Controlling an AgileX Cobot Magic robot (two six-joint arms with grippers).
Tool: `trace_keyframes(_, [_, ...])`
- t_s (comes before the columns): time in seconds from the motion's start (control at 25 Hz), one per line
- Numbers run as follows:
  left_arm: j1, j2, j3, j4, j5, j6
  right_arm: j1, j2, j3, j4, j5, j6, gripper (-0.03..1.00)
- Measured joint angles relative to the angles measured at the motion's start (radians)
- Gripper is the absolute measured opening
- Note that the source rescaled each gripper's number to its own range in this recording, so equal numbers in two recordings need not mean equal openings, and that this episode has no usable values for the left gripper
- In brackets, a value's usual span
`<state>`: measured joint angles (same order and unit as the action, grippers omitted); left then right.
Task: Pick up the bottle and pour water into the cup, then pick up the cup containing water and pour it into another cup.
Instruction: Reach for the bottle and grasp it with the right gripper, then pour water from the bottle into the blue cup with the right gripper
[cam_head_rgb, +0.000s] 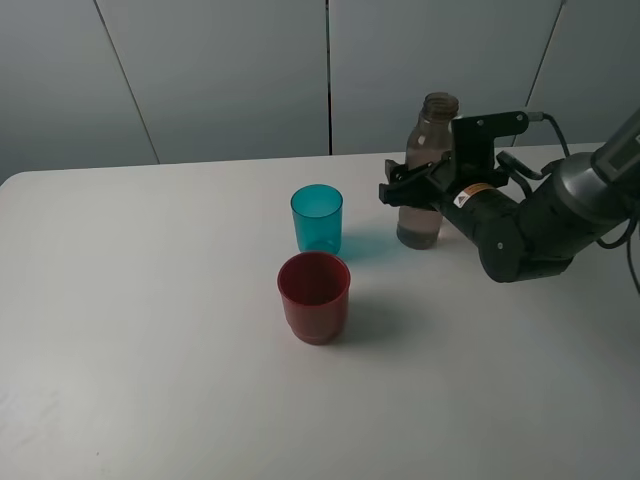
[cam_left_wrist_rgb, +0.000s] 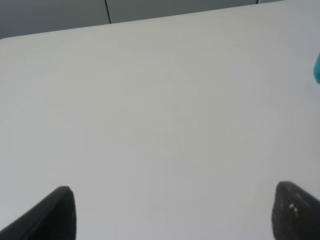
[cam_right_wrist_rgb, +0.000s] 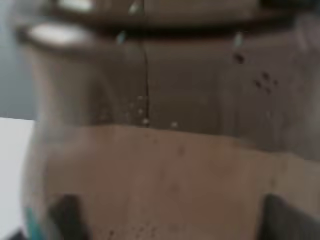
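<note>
The smoky grey-brown bottle (cam_head_rgb: 430, 135) stands upright on the white table (cam_head_rgb: 150, 300) at the back right, with water in its lower part. My right gripper (cam_head_rgb: 412, 190) is at its mid-body with a jaw on each side. In the right wrist view the bottle (cam_right_wrist_rgb: 175, 150) fills the frame between the wide-set fingertips of the right gripper (cam_right_wrist_rgb: 175, 220). The teal cup (cam_head_rgb: 317, 218) stands left of the bottle. The red cup (cam_head_rgb: 314, 296) stands just in front of the teal cup. My left gripper (cam_left_wrist_rgb: 172, 215) is open and empty over bare table, out of the exterior view.
A sliver of the teal cup (cam_left_wrist_rgb: 317, 70) shows at the edge of the left wrist view. A grey panelled wall (cam_head_rgb: 220, 70) runs behind the table's back edge. The right arm (cam_head_rgb: 530, 230) lies over the table's right side.
</note>
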<state>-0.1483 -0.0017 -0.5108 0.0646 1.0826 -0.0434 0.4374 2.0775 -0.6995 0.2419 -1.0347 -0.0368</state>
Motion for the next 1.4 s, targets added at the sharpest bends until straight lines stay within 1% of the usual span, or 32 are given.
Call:
trace_keyframes(0.04, [0.000, 0.000, 0.000, 0.000, 0.000, 0.000, 0.000, 0.000, 0.000, 0.004, 0.000, -0.004, 0.03])
trace_keyframes(0.08, [0.000, 0.000, 0.000, 0.000, 0.000, 0.000, 0.000, 0.000, -0.001, 0.004, 0.000, -0.007, 0.00])
trace_keyframes(0.6, [0.000, 0.000, 0.000, 0.000, 0.000, 0.000, 0.000, 0.000, -0.003, 0.008, 0.004, -0.009, 0.00])
trace_keyframes(0.88, [0.000, 0.000, 0.000, 0.000, 0.000, 0.000, 0.001, -0.006, -0.006, 0.006, 0.024, -0.062, 0.00])
trace_keyframes(0.92, [0.000, 0.000, 0.000, 0.000, 0.000, 0.000, 0.001, -0.014, -0.006, 0.006, 0.038, -0.079, 0.00])
trace_keyframes(1.0, [0.000, 0.000, 0.000, 0.000, 0.000, 0.000, 0.001, -0.037, -0.006, 0.008, 0.077, -0.150, 0.00])
trace_keyframes(1.08, [0.000, 0.000, 0.000, 0.000, 0.000, 0.000, 0.001, -0.068, -0.006, 0.012, 0.137, -0.221, 0.00])
trace_keyframes(1.2, [0.000, 0.000, 0.000, 0.000, 0.000, 0.000, 0.001, -0.127, -0.030, 0.012, 0.259, -0.352, 0.00])
trace_keyframes(1.28, [0.000, 0.000, 0.000, 0.000, 0.000, 0.000, 0.001, -0.165, -0.051, 0.012, 0.317, -0.438, 0.00])
trace_keyframes(1.4, [0.000, 0.000, 0.000, 0.000, 0.000, 0.000, 0.001, -0.195, -0.055, 0.014, 0.351, -0.559, 0.00])
